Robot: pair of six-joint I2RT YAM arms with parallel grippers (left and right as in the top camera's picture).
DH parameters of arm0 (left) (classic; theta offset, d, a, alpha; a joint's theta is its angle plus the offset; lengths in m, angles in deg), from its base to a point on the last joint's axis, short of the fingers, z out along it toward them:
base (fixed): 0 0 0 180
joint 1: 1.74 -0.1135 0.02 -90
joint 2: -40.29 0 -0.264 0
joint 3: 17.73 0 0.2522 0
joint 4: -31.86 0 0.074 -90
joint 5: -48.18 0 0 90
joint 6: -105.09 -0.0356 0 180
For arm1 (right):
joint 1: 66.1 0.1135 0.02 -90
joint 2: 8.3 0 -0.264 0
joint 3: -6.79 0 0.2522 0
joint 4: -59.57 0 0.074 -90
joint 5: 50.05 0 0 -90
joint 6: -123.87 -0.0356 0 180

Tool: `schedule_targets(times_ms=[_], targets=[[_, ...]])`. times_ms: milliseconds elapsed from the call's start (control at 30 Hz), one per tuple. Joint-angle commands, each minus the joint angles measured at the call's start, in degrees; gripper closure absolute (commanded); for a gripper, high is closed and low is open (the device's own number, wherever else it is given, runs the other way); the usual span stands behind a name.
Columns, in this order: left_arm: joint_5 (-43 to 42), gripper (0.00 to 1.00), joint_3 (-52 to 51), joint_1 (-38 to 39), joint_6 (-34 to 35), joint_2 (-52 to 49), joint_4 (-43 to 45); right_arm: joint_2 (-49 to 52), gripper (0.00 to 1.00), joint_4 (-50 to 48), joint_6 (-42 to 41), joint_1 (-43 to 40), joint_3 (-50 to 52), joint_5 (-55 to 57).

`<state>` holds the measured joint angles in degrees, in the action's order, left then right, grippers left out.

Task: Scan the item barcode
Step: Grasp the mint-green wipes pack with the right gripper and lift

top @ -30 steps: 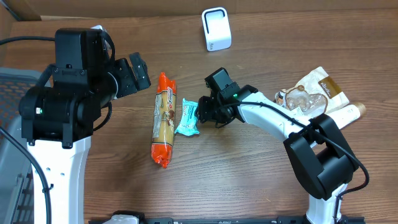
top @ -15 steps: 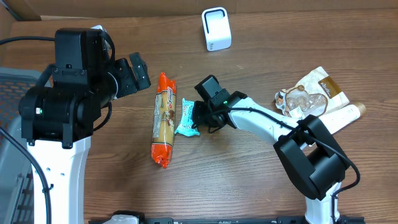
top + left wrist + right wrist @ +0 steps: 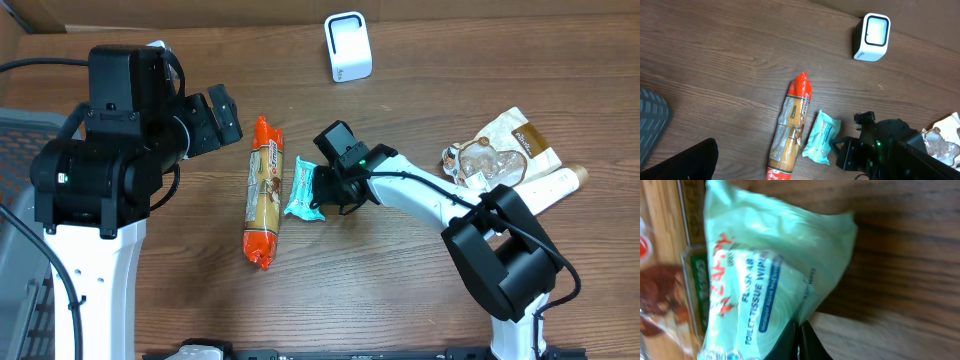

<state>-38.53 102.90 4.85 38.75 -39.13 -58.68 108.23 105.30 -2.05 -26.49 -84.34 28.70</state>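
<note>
Compared with a second ago, the right gripper (image 3: 322, 188) has been lowered a little onto the wipes packet (image 3: 302, 188), and its jaws have been taken from partly open to fully closed. The packet is barely nudged and nothing else is shifted. Up close in the wrist view, the dark fingertips (image 3: 789, 345) are pressed together, with what looks like only the packet's thin edge seam caught between them.

That's where trouble can be expected. The packet is a soft, pale-teal film pouch, pillow-shaped, glossy and a bit crinkled, with print on its top face. Held by a sliver of slick film, it could be pulled out of the pinch once lifted. It could also be left dangling and twisted, so the barcode never gets presented squarely. No barcode can be made out yet, so which face has to be shown can't be told.

Just left of the packet, maybe touching it, a long snack tube (image 3: 263, 192) is laid: round, shiny wrap, orange crimped ends. It could easily be rolled if it's clipped.

Further out, the left gripper (image 3: 225, 115) is held wide open with nothing in it. At the far edge the scanner (image 3: 348, 46) is parked, a small hard white box with rounded corners. It's well apart from the packet, so a long carry is needed.
</note>
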Motion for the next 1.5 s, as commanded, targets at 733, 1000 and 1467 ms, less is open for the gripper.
schedule_targets(times_ms=[733,1000,1467], targets=[[0.28,0.0,0.9,-0.2,0.37,-0.09,0.09,-7.74,0.43,8.04,27.56,-4.46,0.15,-0.22],[0.28,0.01,0.9,-0.2,0.37,-0.09,0.09,-1.25,0.46,6.43,31.98,-9.77,0.15,-15.08],[0.28,0.01,0.9,-0.2,0.37,-0.09,0.09,3.45,0.85,4.22,23.85,-6.56,0.15,-11.41]])
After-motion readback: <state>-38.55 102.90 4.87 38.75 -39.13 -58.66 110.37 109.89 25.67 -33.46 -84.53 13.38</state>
